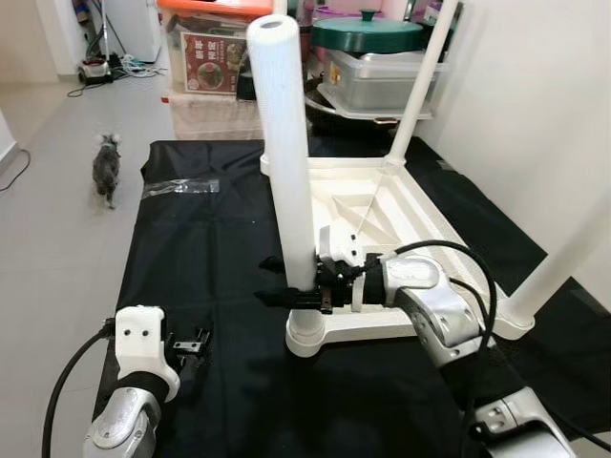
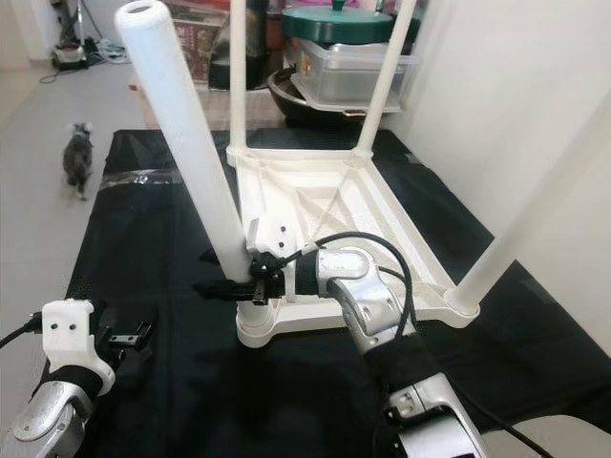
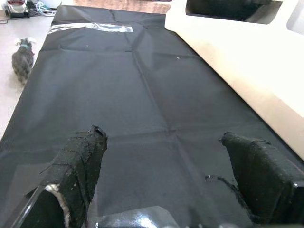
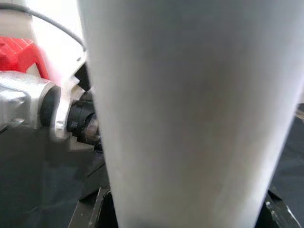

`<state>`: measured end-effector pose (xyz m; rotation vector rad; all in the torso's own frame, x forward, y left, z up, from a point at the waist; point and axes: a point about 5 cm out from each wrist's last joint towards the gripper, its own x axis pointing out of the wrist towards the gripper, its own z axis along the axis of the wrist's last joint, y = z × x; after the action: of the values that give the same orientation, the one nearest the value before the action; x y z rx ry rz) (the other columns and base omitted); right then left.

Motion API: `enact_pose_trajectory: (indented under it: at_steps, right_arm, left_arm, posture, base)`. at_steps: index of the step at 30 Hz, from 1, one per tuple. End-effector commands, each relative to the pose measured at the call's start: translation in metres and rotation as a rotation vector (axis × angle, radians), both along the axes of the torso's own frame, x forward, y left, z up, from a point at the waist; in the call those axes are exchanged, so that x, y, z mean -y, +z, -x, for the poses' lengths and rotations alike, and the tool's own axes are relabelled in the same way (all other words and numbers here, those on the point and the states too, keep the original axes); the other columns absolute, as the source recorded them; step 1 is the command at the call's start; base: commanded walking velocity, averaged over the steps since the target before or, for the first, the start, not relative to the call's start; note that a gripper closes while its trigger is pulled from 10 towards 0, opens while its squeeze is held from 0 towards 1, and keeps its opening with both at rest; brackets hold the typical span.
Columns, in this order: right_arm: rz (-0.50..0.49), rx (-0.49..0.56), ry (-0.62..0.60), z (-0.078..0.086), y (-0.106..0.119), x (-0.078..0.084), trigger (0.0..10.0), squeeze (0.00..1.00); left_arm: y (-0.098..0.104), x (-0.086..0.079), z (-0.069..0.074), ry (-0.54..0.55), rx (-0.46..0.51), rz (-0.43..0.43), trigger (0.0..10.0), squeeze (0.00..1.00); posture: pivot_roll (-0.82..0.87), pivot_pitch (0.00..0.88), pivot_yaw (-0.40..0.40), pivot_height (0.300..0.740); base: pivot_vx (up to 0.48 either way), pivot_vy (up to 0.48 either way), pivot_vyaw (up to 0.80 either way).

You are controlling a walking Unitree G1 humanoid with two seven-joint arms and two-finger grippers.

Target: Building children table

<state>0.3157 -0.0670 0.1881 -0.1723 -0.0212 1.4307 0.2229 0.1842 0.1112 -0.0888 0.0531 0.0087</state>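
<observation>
A white children's table (image 1: 382, 205) lies upside down on a black mat (image 1: 210, 248). Its near-left leg (image 1: 286, 143) stands upright in the corner socket (image 1: 307, 334). My right gripper (image 1: 291, 294) is shut on this leg just above the socket, one black finger on each side. In the right wrist view the leg (image 4: 190, 118) sits close between the fingers. Two more legs (image 1: 420, 86) (image 1: 563, 253) rise on the right side. My left gripper (image 3: 166, 175) hovers low over the mat at the near left, open and holding nothing.
A small grey dog (image 1: 106, 167) stands on the floor left of the mat. A strip of clear tape lies on the mat's far left. Storage boxes (image 1: 205, 57) and a green-lidded pot (image 1: 368, 33) sit behind. A white wall (image 1: 535, 95) runs along the right.
</observation>
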Motion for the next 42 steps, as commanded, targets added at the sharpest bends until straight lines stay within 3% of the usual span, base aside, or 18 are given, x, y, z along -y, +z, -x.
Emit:
enact_pose_trajectory:
  at_steps: [1,5,6,8,11,15,18,20,22,24,25,26,27,29,30,31,38,42]
  right_arm:
    - [-0.006,-0.204,-0.186,-0.003,-0.044,-0.008,10.0,0.0]
    - [-0.018,-0.249,-0.736,-0.03,-0.059,0.009,10.0,0.0]
    - [-0.018,-0.249,-0.736,-0.03,-0.059,0.009,10.0,0.0]
    - [-0.054,-0.281,-0.977,-0.028,-0.068,0.032,10.0,0.0]
    - [-0.079,-0.297,-0.979,-0.01,-0.071,0.038,10.0,0.0]
    - [-0.078,-0.191,-0.989,0.005,-0.063,0.044,10.0,0.0]
    - [-0.109,-0.2,-0.905,0.006,-0.061,0.038,10.0,0.0]
    - [-0.147,-0.213,-0.716,0.011,-0.057,0.025,10.0,0.0]
    - [-0.149,-0.213,-0.65,0.014,-0.056,0.019,10.0,0.0]
    - [-0.102,-0.197,-0.417,0.024,-0.053,0.011,10.0,0.0]
    - [-0.102,-0.197,-0.417,0.024,-0.053,0.011,10.0,0.0]
    - [-0.072,-0.179,-0.311,0.028,-0.051,0.01,10.0,0.0]
    - [-0.072,-0.179,-0.311,0.028,-0.051,0.01,10.0,0.0]
    - [-0.014,-0.156,-0.108,0.037,-0.043,0.01,10.0,0.0]
    - [-0.014,-0.156,-0.108,0.037,-0.043,0.01,10.0,0.0]
    - [0.073,-0.128,0.06,0.036,-0.038,0.009,10.0,0.0]
    - [0.13,-0.131,0.195,0.033,-0.033,0.009,10.0,0.0]
    - [0.098,-0.144,0.295,0.014,-0.016,-0.003,10.0,0.0]
  left_arm:
    - [-0.005,0.0,0.003,0.009,-0.027,0.016,10.0,0.0]
    - [-0.005,-0.001,0.005,0.023,-0.03,0.018,10.0,0.0]
    - [-0.005,-0.001,0.005,0.023,-0.03,0.018,10.0,0.0]
    - [-0.005,-0.007,0.005,0.037,-0.031,0.013,10.0,0.0]
    - [-0.005,-0.011,0.006,0.039,-0.036,0.011,10.0,0.0]
    - [-0.008,-0.014,0.004,0.024,-0.051,-0.005,10.0,0.0]
    - [-0.006,-0.014,0.001,0.024,-0.046,-0.005,10.0,0.0]
    - [-0.005,-0.013,-0.001,0.02,-0.041,-0.002,10.0,0.0]
    - [-0.005,-0.013,-0.002,0.018,-0.04,-0.001,10.0,0.0]
    - [-0.006,-0.011,-0.002,0.008,-0.043,0.001,10.0,0.0]
    - [-0.006,-0.011,-0.002,0.008,-0.043,0.001,10.0,0.0]
    - [-0.007,-0.01,-0.003,0.006,-0.045,0.001,10.0,0.0]
    - [-0.007,-0.01,-0.003,0.006,-0.045,0.001,10.0,0.0]
    - [-0.007,-0.01,-0.004,0.003,-0.044,0.006,10.0,0.0]
    - [-0.007,-0.01,-0.004,0.003,-0.044,0.006,10.0,0.0]
    - [-0.006,-0.009,-0.005,0.003,-0.042,0.008,10.0,0.0]
    - [-0.006,-0.008,-0.006,0.007,-0.037,0.012,10.0,0.0]
    - [-0.008,-0.005,-0.004,0.017,-0.037,0.027,10.0,0.0]
  posture:
    - [0.09,0.0,-0.116,0.74]
    - [0.09,0.0,-0.118,0.74]
    - [0.09,0.0,-0.118,0.74]
    - [0.09,0.0,-0.102,0.74]
    - [0.08,0.0,-0.089,0.74]
    - [0.05,0.0,-0.071,0.74]
    - [0.05,0.0,-0.064,0.74]
    - [0.04,0.0,-0.062,0.74]
    - [0.04,0.0,-0.062,0.74]
    - [0.05,0.0,-0.062,0.74]
    - [0.05,0.0,-0.062,0.74]
    - [0.05,0.0,-0.065,0.74]
    - [0.05,0.0,-0.065,0.74]
    - [0.05,0.0,-0.068,0.74]
    - [0.05,0.0,-0.068,0.74]
    - [0.06,0.0,-0.086,0.74]
    - [0.07,0.0,-0.089,0.74]
    - [0.08,0.0,-0.109,0.74]
  base:
    - [0.0,0.0,0.0]
    - [0.0,0.0,0.0]
    - [0.0,0.0,0.0]
    - [0.0,0.0,0.0]
    - [0.0,0.0,0.0]
    - [0.0,0.0,0.0]
    - [0.0,0.0,0.0]
    - [0.0,0.0,0.0]
    - [0.0,0.0,0.0]
    - [0.0,0.0,0.0]
    - [0.0,0.0,0.0]
    - [0.0,0.0,0.0]
    - [0.0,0.0,0.0]
    - [0.0,0.0,0.0]
    - [0.0,0.0,0.0]
    - [0.0,0.0,0.0]
    - [0.0,0.0,0.0]
    - [0.0,0.0,0.0]
